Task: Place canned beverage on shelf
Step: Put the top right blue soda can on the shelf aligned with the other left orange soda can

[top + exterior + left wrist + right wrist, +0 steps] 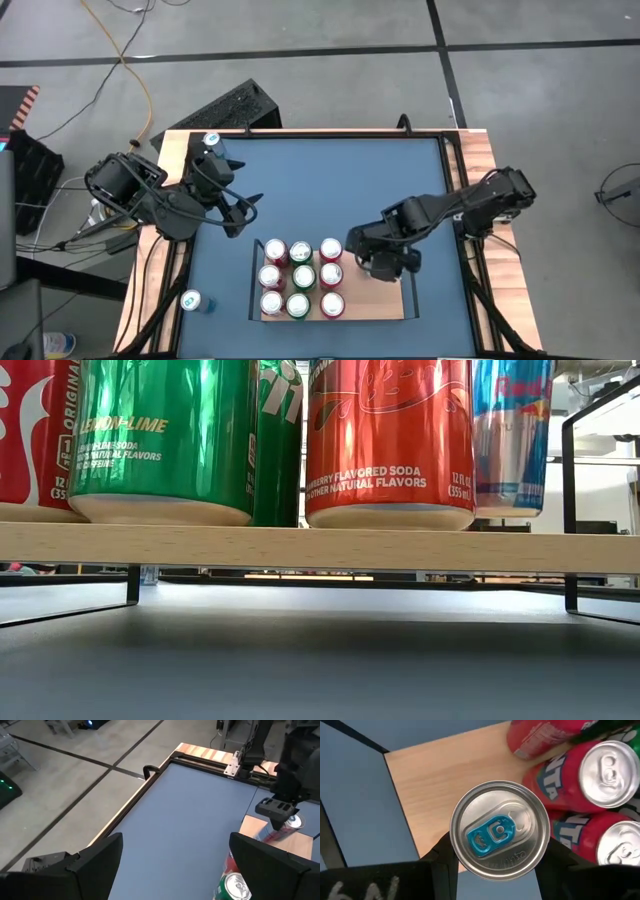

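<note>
Overhead, right gripper (385, 263) sits above the back right part of the shelf (385, 305), just beside the block of cans. Its wrist view shows its fingers (445, 857) clasped on either side of a silver-topped can with a blue pull tab (499, 831), held upright over the light-wood board. From table height the same blue and silver can (512, 435) shows behind the front row; whether its base touches the board cannot be told.

Shelf: light-wood board on thin black rails (570, 510), standing near the front middle of the blue worktop (330, 190). Nine cans (301, 278) on its left and middle, three rows of three, red and green, tops up. From table height, a green lemon-lime can (165, 440) and a red strawberry soda can (390, 440) stand at the near edge.

Left gripper (245, 212) hangs over the left side of the worktop, well apart from the shelf, fingers (95, 857) spread wide and holding nothing.

Two more blue-topped cans off the shelf: one at the back left corner (212, 142), one on the blue worktop near its left edge, toward the front (192, 300).

A big black box stands on the floor behind the worktop.
</note>
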Tool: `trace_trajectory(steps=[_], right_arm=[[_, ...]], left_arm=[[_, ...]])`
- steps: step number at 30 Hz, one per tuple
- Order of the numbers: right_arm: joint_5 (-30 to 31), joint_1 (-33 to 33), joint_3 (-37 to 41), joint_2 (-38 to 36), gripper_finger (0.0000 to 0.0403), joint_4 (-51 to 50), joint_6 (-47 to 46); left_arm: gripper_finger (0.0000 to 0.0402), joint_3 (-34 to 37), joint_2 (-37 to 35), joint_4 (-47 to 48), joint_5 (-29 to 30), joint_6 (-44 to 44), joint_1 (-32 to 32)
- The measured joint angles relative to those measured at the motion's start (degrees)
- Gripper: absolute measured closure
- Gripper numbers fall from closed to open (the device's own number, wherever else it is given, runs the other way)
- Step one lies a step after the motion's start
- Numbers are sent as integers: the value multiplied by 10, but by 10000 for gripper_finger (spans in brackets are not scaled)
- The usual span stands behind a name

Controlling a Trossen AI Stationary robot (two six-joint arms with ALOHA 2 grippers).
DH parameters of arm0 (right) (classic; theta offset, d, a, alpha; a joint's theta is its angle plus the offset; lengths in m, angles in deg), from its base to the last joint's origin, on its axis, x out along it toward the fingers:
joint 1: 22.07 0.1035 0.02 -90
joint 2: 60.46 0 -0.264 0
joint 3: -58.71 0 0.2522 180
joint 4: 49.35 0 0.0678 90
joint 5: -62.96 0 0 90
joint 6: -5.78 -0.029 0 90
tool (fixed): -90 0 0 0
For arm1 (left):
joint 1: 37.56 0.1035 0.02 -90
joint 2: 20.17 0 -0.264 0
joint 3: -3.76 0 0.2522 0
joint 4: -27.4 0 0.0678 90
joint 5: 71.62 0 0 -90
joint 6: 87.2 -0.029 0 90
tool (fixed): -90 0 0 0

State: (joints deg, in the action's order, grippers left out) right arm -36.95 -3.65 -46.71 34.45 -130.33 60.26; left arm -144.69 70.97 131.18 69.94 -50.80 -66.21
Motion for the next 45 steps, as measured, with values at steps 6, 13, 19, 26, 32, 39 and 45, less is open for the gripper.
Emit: trace_trajectory(steps=[6,13,19,26,32,39,45], right_arm=[[-13,-27,0,0,228,21,49],[-54,-63,0,0,228,30,84],[-82,-82,0,0,228,10,113],[-83,-104,12,0,228,14,148],[-87,-112,13,0,228,23,150],[-93,-111,61,1,228,43,150],[-89,-111,63,1,228,63,150]], left_arm=[[49,0,0,0,9,-1,0],[49,0,0,0,9,-2,0],[49,0,0,0,17,-2,0],[49,0,0,0,29,-2,0],[49,0,0,0,31,-10,0],[49,0,0,0,31,-10,0],[49,0,0,0,31,-11,0]])
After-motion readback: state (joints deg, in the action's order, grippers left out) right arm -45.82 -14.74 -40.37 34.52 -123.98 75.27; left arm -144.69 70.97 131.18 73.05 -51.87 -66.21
